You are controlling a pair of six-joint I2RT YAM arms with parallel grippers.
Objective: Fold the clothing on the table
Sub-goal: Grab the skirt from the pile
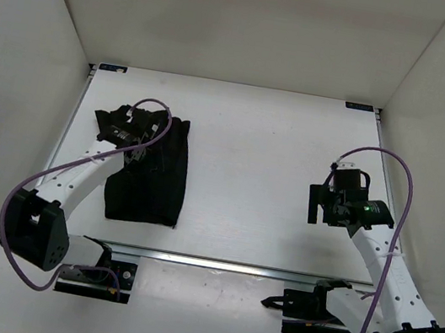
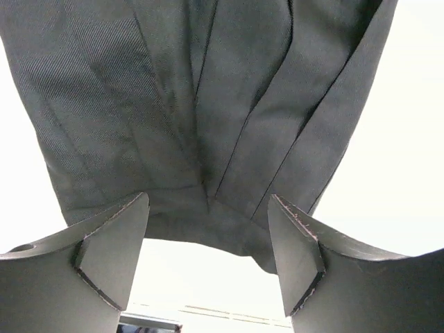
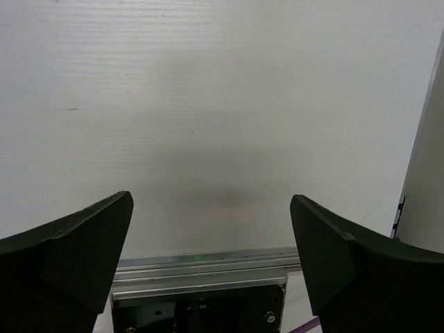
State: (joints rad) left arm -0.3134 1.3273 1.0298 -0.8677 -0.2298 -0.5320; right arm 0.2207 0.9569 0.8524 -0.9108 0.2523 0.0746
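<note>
Left wrist view: the skirt (image 2: 208, 104) lies flat on the left of the worktop (image 1: 267, 157), and the left jaws hang spread over its near edge, gripping nothing. The right jaws hover well apart, spread and empty. Best to pinch that edge cleanly, catching every layer, before folding it over.

Nothing legible shows in any view. A small dark strip (image 1: 112, 68) at the far left corner of the table (image 1: 278, 142) and another strip (image 1: 359, 106) at its far right corner may be labels, but any print is too small to read.
</note>
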